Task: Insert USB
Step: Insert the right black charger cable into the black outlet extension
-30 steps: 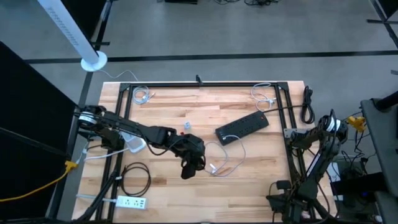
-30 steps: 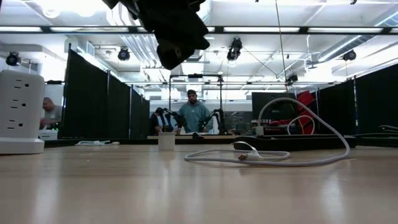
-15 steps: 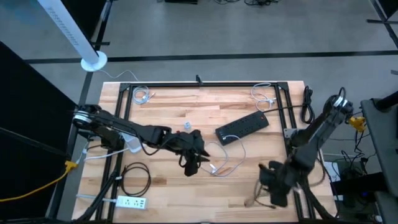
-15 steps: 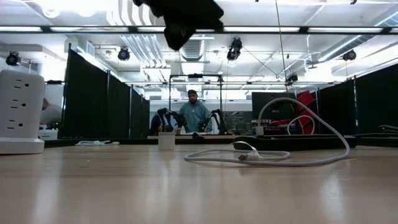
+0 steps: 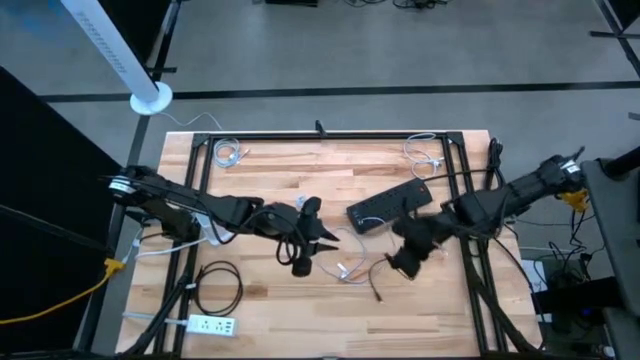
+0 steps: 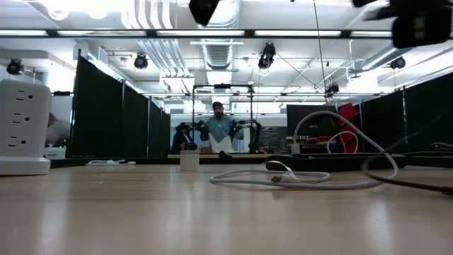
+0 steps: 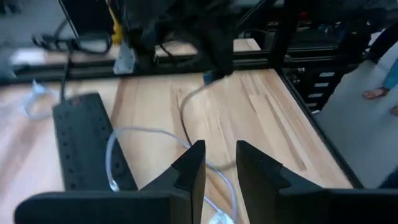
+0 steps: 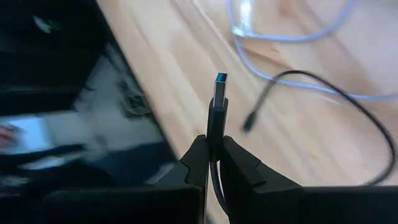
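USB plug (image 8: 218, 98) is clamped in right gripper (image 5: 408, 262), held above table (image 5: 430, 310) near power strip (image 5: 389, 205); left gripper (image 7: 216, 163) is released, empty.

Low view: the left gripper (image 6: 204, 10) and right gripper (image 6: 422, 25) are cut off by the top edge, and the right one is smeared by motion. Right wrist view: the black USB cable (image 8: 214, 163) disappears between the fingers, and the dark area beside the table is too blurred to identify. Left wrist view: the right arm (image 7: 180, 28) is a blurred dark mass. High view: the outlets on the black power strip (image 5: 389, 205) are too small to make out.
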Robot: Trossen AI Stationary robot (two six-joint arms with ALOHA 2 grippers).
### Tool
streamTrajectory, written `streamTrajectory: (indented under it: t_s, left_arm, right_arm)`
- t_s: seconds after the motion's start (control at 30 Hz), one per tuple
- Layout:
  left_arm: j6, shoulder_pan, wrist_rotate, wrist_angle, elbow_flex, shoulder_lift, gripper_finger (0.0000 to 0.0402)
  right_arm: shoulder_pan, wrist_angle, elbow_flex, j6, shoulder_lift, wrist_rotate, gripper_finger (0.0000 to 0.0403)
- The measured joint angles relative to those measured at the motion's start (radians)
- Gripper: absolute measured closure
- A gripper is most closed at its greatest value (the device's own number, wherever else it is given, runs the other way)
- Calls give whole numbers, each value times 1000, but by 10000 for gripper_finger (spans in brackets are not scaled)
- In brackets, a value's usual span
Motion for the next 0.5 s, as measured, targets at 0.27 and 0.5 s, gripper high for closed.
streamTrajectory:
  t_s: [0.27,0.5]
  left_arm:
    - [413,-1,-107,9,0,-1,336]
    - [725,-1,-257,94,0,-1,332]
  right_arm:
    - [-191,252,0,57,4,-171,391]
    - [-294,370,0,140,20,-207,391]
